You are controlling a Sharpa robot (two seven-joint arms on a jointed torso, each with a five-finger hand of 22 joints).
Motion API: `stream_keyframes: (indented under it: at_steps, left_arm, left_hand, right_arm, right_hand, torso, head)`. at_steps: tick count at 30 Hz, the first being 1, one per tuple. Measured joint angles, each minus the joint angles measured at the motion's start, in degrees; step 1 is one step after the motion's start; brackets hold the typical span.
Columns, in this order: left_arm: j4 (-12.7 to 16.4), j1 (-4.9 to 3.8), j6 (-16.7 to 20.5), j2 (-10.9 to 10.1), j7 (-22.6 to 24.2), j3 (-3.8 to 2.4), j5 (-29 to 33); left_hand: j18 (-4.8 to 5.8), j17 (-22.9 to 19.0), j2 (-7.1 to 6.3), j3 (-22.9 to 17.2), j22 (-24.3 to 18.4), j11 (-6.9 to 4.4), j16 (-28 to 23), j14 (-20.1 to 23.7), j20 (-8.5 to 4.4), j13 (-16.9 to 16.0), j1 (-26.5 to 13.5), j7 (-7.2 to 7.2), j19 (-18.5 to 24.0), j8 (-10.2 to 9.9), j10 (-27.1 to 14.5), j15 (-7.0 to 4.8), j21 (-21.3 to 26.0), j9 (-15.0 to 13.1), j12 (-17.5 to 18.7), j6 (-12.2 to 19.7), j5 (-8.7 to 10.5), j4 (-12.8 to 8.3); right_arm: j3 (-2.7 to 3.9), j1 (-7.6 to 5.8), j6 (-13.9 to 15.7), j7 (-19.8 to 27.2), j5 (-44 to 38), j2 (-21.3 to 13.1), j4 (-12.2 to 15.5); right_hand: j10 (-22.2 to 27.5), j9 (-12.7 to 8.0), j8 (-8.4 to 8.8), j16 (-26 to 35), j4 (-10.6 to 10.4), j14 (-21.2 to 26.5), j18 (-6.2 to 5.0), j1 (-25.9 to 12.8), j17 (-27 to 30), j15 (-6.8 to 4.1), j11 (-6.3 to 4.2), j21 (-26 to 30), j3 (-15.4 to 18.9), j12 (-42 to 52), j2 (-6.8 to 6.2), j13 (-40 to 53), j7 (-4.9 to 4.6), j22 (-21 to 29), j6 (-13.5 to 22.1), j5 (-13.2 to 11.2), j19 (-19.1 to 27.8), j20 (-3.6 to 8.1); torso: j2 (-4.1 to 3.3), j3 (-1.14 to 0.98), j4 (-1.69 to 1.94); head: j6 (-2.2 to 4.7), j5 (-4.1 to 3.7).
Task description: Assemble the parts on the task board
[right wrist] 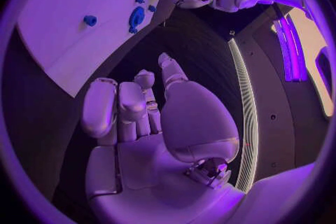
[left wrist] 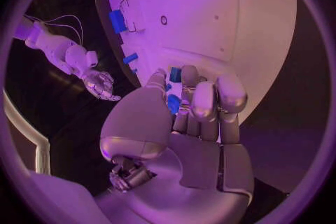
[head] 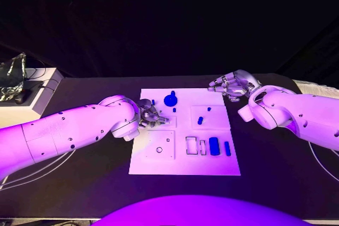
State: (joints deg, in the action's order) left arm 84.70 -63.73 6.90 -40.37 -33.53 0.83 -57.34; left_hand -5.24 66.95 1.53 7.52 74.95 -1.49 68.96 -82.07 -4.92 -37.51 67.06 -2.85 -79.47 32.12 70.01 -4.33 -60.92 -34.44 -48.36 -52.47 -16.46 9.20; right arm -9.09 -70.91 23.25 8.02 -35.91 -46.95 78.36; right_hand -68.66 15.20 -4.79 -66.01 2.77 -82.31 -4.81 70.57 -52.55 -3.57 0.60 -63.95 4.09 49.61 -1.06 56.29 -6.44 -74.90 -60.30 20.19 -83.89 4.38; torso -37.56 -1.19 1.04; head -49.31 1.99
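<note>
The white task board (head: 185,162) lies mid-table. My left hand (head: 150,115) hovers over its left edge. In the left wrist view this hand (left wrist: 189,117) pinches a small blue part (left wrist: 173,103) between thumb and fingers. My right hand (head: 233,85) hangs off the board's far right corner, fingers loosely bent, and in its wrist view that hand (right wrist: 147,117) holds nothing. On the board are a round blue part with a knob (head: 170,99), a small peg (head: 200,120), a blue block (head: 214,146) and a slim blue bar (head: 227,148).
A white box (head: 32,96) with a crinkled foil object (head: 12,76) stands at the table's far left. Cables trail beside it. Black table surface surrounds the board on all sides.
</note>
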Motion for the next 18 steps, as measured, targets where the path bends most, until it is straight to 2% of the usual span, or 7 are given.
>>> stream_keyframes:
  at_steps: [4,12,18]
  left_arm:
    - [-0.06,0.0,-0.71,0.03,-0.28,0.06,-0.07]
    - [-0.53,-0.01,-1.48,0.63,-0.6,0.09,-0.14]
    - [-1.11,0.06,-1.57,1.2,-0.64,0.08,-0.21]
  left_hand:
    - [0.01,0.06,0.0,-0.59,0.0,-0.36,0.0,0.19,-0.2,-0.11,0.0,0.27,-0.2,0.82,0.03,-0.18,0.0,-1.31,0.0,0.27,0.0,0.04]
    - [0.0,0.14,0.0,-1.16,-0.01,-0.37,0.0,0.18,-0.2,-0.16,0.0,0.27,-0.2,1.33,0.04,-0.18,0.0,-1.95,0.0,0.26,0.0,-0.21]
    - [0.01,0.22,1.02,-2.92,-0.01,-0.37,0.18,-0.03,-0.2,-0.22,1.02,0.43,-0.2,1.69,0.03,-0.39,0.01,-2.22,0.0,0.34,0.0,-1.31]
  right_arm:
    - [0.0,0.0,0.0,0.0,0.0,0.0,0.01]
    - [0.0,0.01,0.0,0.0,-0.01,0.0,0.04]
    - [0.0,0.02,-0.01,0.0,-0.01,-0.02,0.11]
  right_hand:
    - [0.0,0.0,0.0,0.0,0.0,0.0,0.0,0.0,0.0,0.0,0.0,0.0,0.0,0.0,0.0,0.0,0.0,0.0,0.0,0.0,0.0,0.0]
    - [0.0,0.0,0.0,0.0,0.0,0.0,0.0,0.0,0.0,0.0,0.0,0.0,0.0,0.0,0.0,0.0,0.0,-0.05,0.0,0.0,0.0,0.0]
    - [-0.08,0.0,0.0,0.0,0.0,0.0,0.0,0.0,0.0,0.0,0.08,0.0,0.0,0.0,0.0,0.0,0.01,-0.04,0.0,0.0,0.0,0.0]
  torso:
    - [0.01,0.02,0.01]
    - [0.01,0.02,0.0]
    - [-0.01,0.02,0.01]
  head:
    - [-0.01,-0.03]
    - [0.05,-0.12]
    - [0.01,-0.16]
